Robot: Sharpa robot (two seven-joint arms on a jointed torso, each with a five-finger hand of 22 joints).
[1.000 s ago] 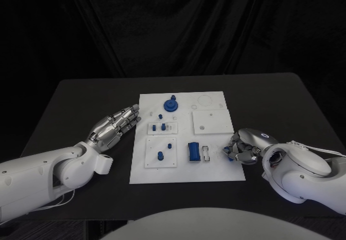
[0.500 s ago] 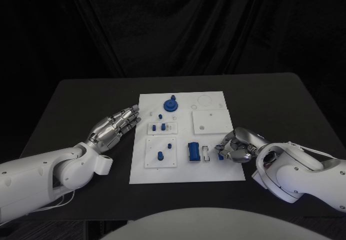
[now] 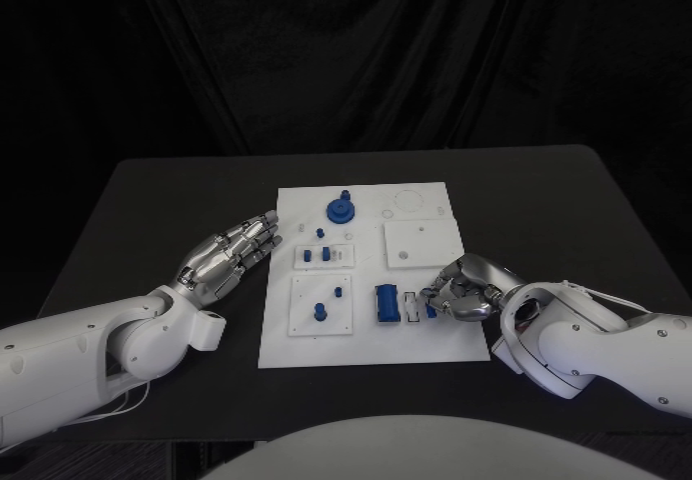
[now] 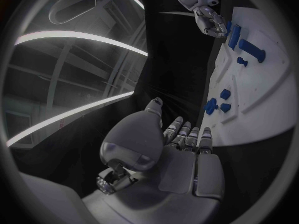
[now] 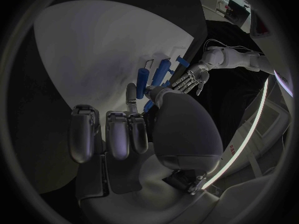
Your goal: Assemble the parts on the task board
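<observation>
I see my right hand over the task board at its four o'clock edge, pinching a small blue part beside the blue block. Left hand hovers released at nine o'clock, off-board.

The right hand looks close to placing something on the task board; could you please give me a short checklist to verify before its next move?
1. Right hand over the task board, beside the large blue block: ok.
2. Blue part held at its fingers: cannot tell how firmly.
3. Part lined up with the slot: cannot tell.
4. Left hand hovering off the board's edge, holding nothing: ok.
5. Blue gear standing well away from the right hand: ok.
</observation>
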